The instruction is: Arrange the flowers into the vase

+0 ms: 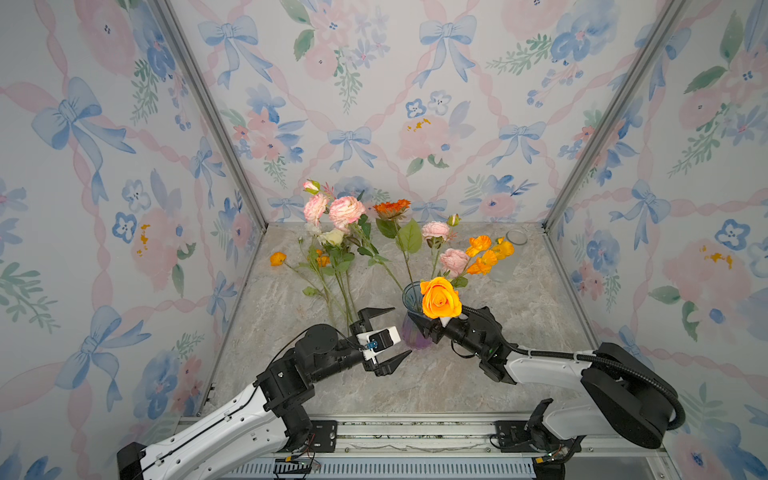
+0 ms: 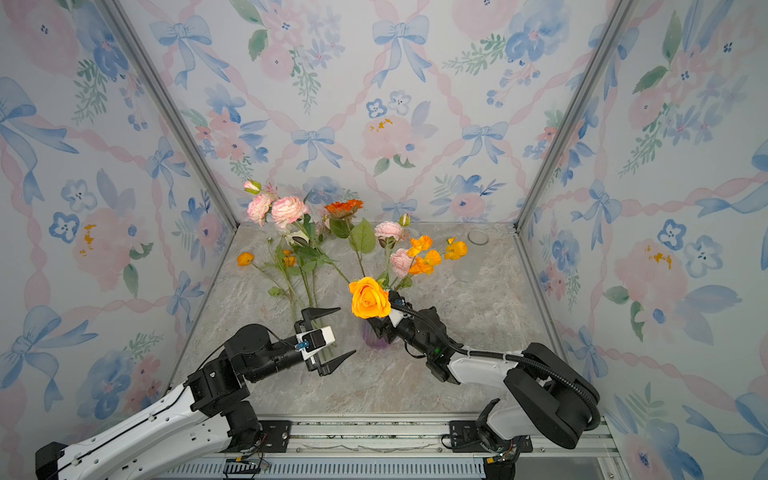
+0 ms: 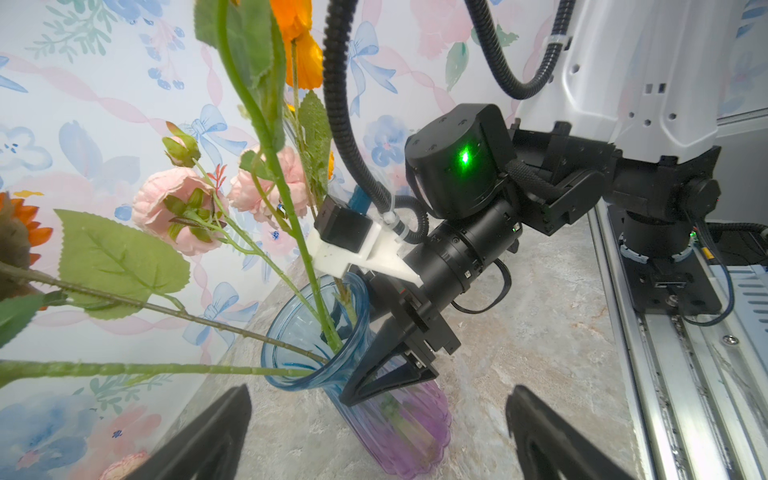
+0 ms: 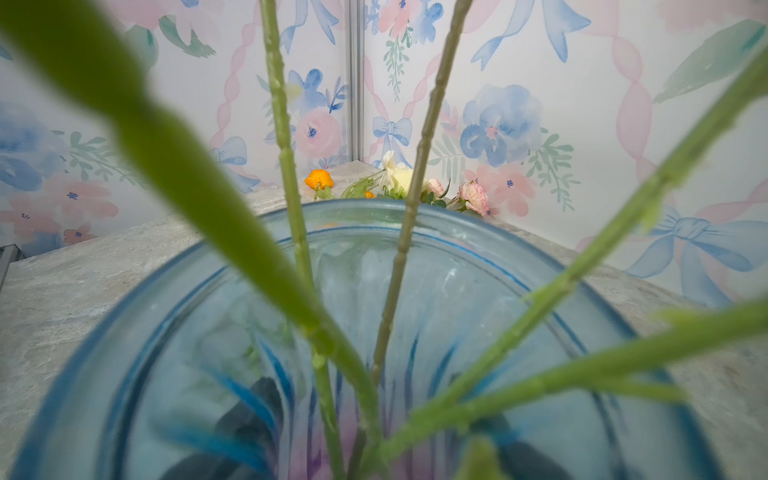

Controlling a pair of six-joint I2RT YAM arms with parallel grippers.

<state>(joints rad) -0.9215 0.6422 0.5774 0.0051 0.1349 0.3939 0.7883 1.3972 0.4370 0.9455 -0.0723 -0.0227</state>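
At the left rear of the bench (image 1: 457, 382), a loose bunch of flowers (image 1: 332, 253) is laid flat with the stems pointing toward the arms, presumably so that each can be taken by its bare end; pink ruffled blooms (image 1: 346, 212) and a small orange bloom (image 1: 277, 258) are seen among them. Over those stem ends, the left end effector (image 1: 400, 331) is held wide and empty, facing the vase (image 1: 408, 300), probably in readiness for the next stem. In the middle, the vase is stood upright, blue at the rim and purple lower down, with several stems fanned against its rim. An orange rose (image 1: 440, 297) is seen above the mouth; its stem is judged to be inside. The right end effector (image 3: 374, 380) is closed around the vase's body: one finger is shown outside the glass in the left wrist view, and dark shapes are seen through it in the right wrist view, apparently so that the vase is steadied against tipping under the leaning stems
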